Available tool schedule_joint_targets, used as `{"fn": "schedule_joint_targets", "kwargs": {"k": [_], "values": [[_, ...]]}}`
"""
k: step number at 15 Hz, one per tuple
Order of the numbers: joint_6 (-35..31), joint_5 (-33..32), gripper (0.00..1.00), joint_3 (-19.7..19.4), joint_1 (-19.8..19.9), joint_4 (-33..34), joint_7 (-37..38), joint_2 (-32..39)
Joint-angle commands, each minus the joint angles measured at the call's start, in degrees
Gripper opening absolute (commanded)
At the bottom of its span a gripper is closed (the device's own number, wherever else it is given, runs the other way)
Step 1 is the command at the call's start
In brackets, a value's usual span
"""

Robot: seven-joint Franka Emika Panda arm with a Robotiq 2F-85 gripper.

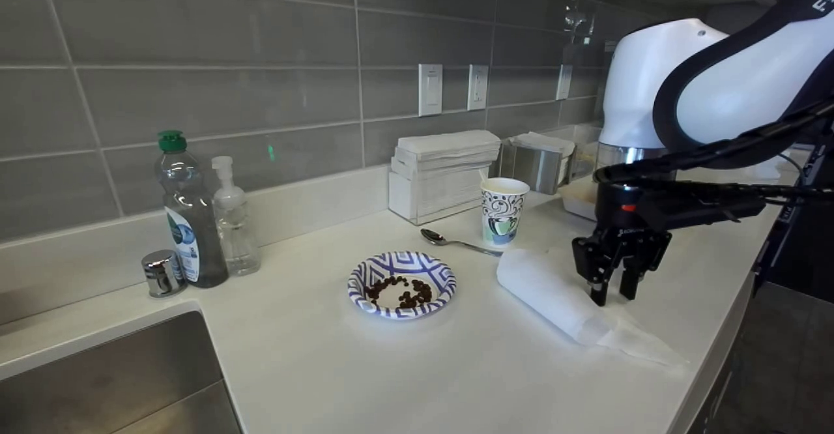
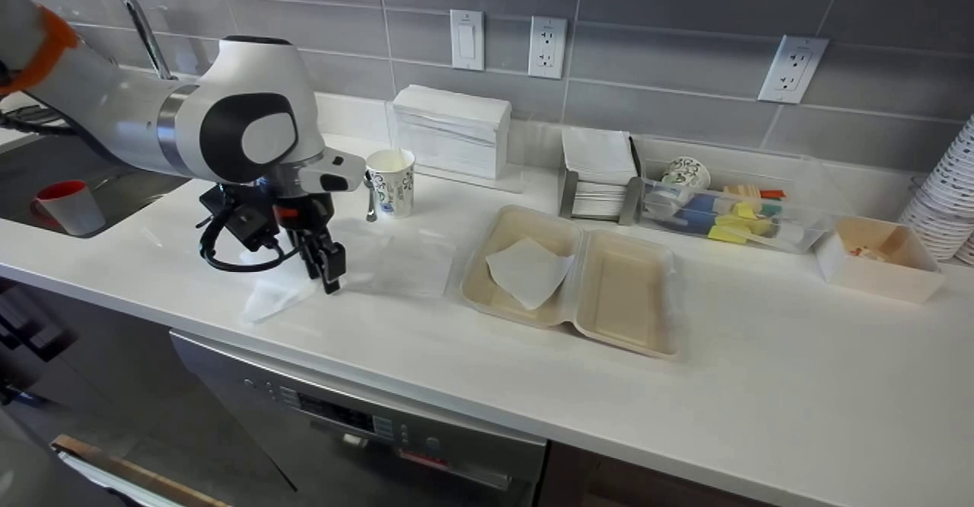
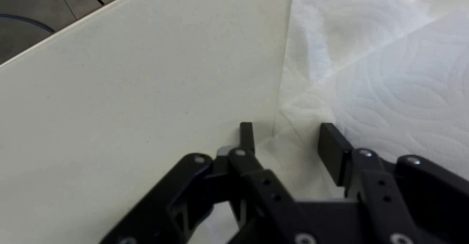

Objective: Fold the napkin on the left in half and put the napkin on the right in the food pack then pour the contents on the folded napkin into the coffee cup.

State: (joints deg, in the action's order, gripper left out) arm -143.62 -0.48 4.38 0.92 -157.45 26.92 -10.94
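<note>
The gripper (image 1: 614, 292) is positioned above the counter (image 1: 391, 375), fingertips directed downward. It is in the released condition: the jaws stand apart, with a visible gap between the fingers (image 3: 333, 156).

The curled napkin (image 1: 547, 290) lies on the counter alongside the gripper. In an exterior view, its rolled portion is just beside the fingertips and its thin, flat end extends toward the counter edge. In the wrist view, the sheet lies beneath the finger at picture right, and part of it shows within the gap. Contact with the fingertips cannot be determined.

The second napkin (image 2: 529, 271) lies in one compartment of the opened food pack (image 2: 624, 294), well apart from the gripper. The dark contents (image 1: 417, 294) rest in the patterned plate (image 1: 404, 262). The coffee cup (image 1: 503, 212) stands upright near the curled napkin.
</note>
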Motion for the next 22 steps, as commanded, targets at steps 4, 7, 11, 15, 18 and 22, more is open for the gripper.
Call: {"fn": "schedule_joint_targets", "kwargs": {"k": [4, 7, 11, 15, 18, 22], "values": [[-5.5, 4.0, 0.54, -0.6, -1.2, 0.0, -4.6, 2.4], [-9.3, 9.1, 0.55, -1.2, -2.4, 0.0, -9.3, 4.1], [-10.5, 14.3, 0.33, -1.8, -3.4, 0.0, -14.6, 4.3], [-11.5, 17.3, 0.22, -2.0, -4.2, 0.0, -18.5, 4.7], [-11.1, 17.9, 0.20, -2.0, -4.5, 0.0, -20.2, 4.4], [-11.0, 18.2, 0.04, -2.0, -4.9, 0.1, -21.6, 4.5]]}}
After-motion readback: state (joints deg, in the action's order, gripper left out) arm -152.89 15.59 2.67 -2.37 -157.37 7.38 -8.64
